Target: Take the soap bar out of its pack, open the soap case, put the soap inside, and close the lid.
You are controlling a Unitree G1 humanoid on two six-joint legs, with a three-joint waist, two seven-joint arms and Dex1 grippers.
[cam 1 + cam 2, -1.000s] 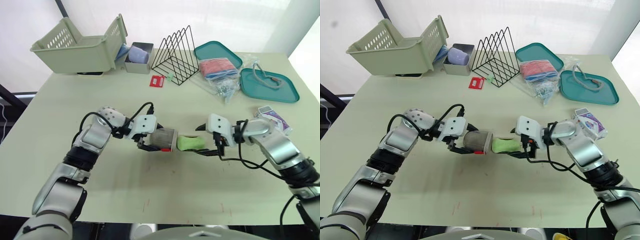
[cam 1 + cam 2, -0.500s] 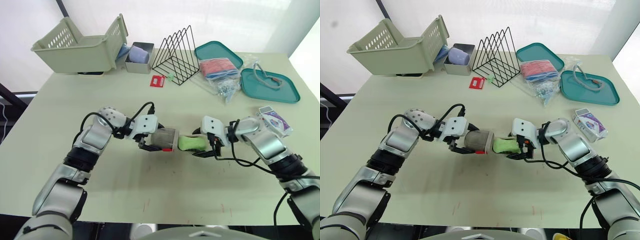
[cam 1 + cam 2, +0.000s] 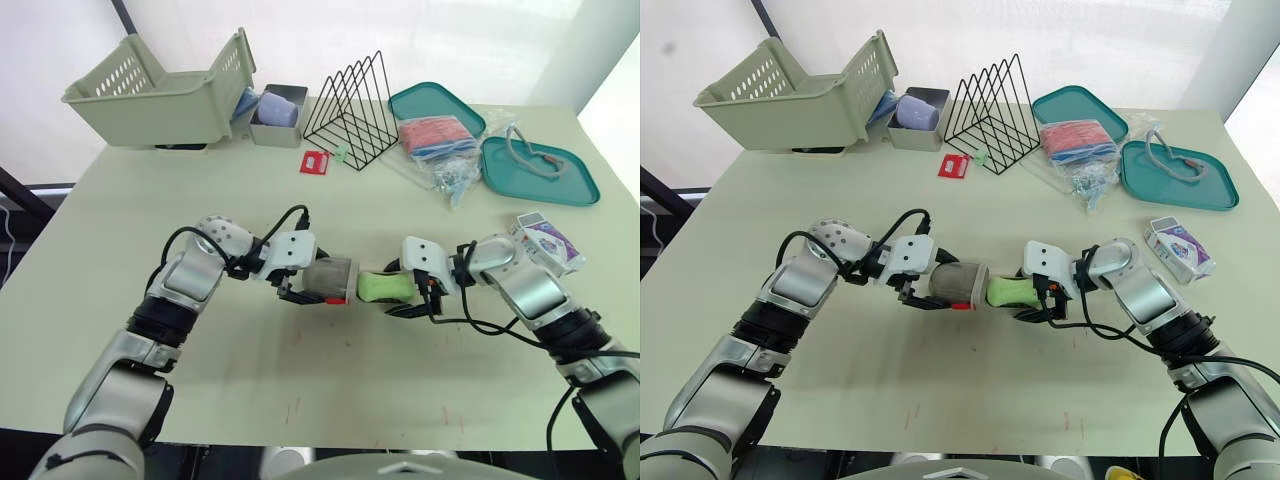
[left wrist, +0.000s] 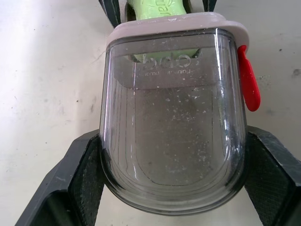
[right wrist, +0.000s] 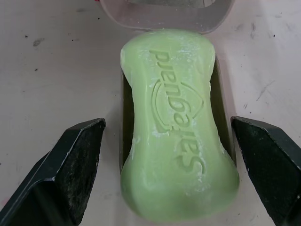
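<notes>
A green soap bar lies on the table on a thin inner tray, its end at the mouth of the translucent grey soap case. The case lies on its side with a red latch at its rim. My left gripper is shut on the soap case, one finger on each side wall. My right gripper is open and straddles the soap's far end. Its fingers stand clear of the soap on both sides.
A purple-and-white soap pack lies at the right edge. Along the back stand a green basket, a small grey bin, a black wire rack, two teal trays, a plastic bag and a red card.
My right gripper has moved down until its fingers flank the soap. The left gripper and the case have stayed in place.
</notes>
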